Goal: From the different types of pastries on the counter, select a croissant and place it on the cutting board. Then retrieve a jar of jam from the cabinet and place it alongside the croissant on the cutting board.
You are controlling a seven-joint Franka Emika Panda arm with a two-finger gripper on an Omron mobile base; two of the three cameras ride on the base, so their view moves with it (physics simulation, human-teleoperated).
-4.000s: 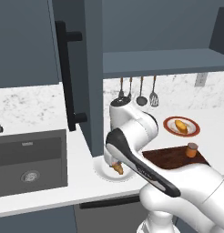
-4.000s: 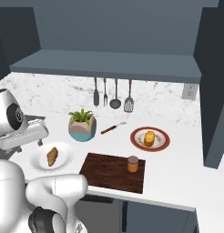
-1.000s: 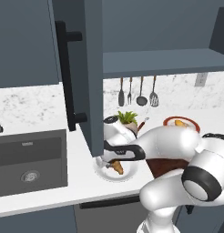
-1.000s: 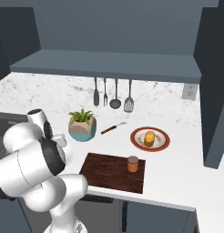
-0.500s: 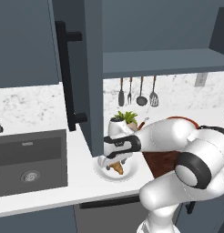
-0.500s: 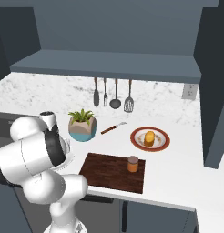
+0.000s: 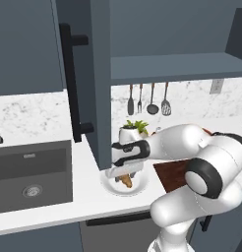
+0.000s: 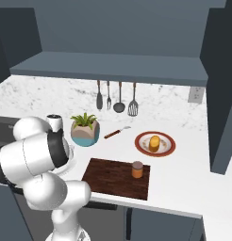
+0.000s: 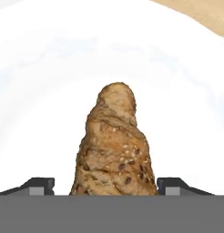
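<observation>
In the left base view, the white arm is reached down to a round white plate (image 7: 124, 186) on the white speckled counter (image 7: 54, 206), just in front of the open dark blue-grey cabinet door (image 7: 99, 83). The gripper (image 7: 124, 173) is set low over the slim golden-brown ridged croissant (image 7: 126, 181) lying on that plate. Part of the dark reddish-brown wooden cutting board (image 7: 173, 174) is seen to the right, behind the arm.

In the right base view, the cutting board (image 8: 113, 178) is seen in full, with the small orange-brown jar of jam (image 8: 137, 169) standing on its far right corner. A rounder yellow-orange bun (image 8: 155, 142) sits on a brown-rimmed plate (image 8: 141, 142) beyond it.

In the hand view, the croissant (image 9: 114, 150) rises between the two dark fingertips (image 9: 37, 186) — gaps are visible on both sides, so the jaws stand apart and nothing is gripped.
</observation>
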